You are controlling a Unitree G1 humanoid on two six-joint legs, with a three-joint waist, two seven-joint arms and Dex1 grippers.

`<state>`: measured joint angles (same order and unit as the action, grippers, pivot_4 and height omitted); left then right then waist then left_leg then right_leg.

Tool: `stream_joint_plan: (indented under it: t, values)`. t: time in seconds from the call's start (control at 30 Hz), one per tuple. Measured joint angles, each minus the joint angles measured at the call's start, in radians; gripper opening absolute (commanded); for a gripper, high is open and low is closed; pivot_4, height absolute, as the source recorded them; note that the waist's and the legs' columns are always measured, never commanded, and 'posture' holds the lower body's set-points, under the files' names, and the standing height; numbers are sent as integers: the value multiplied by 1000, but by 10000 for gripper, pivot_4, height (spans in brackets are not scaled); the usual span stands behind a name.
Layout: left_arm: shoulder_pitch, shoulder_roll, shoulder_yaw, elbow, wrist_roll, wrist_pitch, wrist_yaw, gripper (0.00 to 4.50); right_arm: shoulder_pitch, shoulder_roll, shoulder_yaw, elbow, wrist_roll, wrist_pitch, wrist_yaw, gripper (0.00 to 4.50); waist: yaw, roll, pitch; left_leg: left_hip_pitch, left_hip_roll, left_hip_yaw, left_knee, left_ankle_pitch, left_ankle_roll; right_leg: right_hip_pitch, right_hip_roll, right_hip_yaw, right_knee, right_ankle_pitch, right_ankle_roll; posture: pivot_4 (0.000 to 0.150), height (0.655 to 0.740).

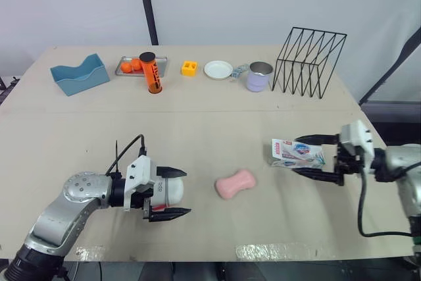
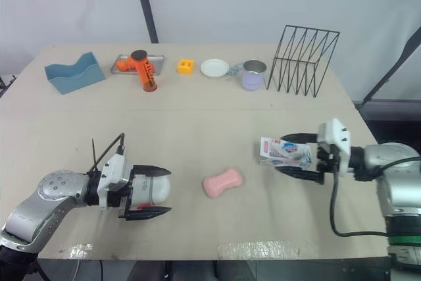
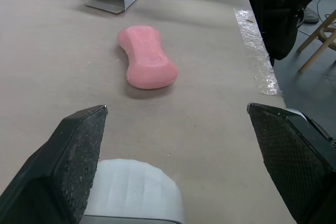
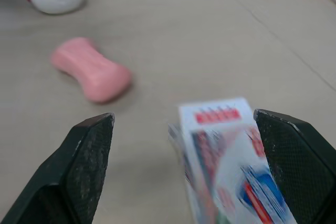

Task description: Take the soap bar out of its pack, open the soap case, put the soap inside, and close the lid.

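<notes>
the soap bar, pink and waisted, lies bare on the bench near the middle of the front edge, apart from both grippers. the pack, a printed carton with one end open, lies towards the right edge of the bench. the right gripper is level with it, jaws wide, one finger on each side of the pack; the right wrist view shows a gap between the pack and one of the fingers. the soap case, white and rounded, with its lid shut, sits towards the front left corner. the left gripper has its jaws wide around the case; in the left wrist view the case is close against one finger and well apart from the other. along the far edge stand a blue tray, a metal tray, an orange cylinder, a yellow block, a white plate, a lilac cup and a black wire rack. clear tape lies along the front edge.
</notes>
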<state>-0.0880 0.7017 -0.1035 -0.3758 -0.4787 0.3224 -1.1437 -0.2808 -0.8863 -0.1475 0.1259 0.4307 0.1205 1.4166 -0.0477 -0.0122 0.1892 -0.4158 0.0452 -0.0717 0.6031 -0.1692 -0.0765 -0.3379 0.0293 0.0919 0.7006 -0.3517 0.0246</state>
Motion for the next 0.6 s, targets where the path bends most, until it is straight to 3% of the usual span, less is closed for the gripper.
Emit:
stream_joint_plan:
  t: [0.27, 0.6]
  values:
    - [19, 40, 63, 3, -11, -2, -8, 45000, -52, 110, 162, -181, 22, 97, -26, 44103, 0, -1, 0, 0, 0, 0, 0, 0, 0, 0, 0, 0, 0, 0, 0, 1500, 7400]
    - [83, 169, 199, 114, -9, -85, -117, 45000, -124, 191, 292, -231, -27, 117, -70, 44103, 0, -2, 2, -1, 1, 0, 0, 0, 0, -2, 0, -1, 0, 0, 1, 1500, 7400]
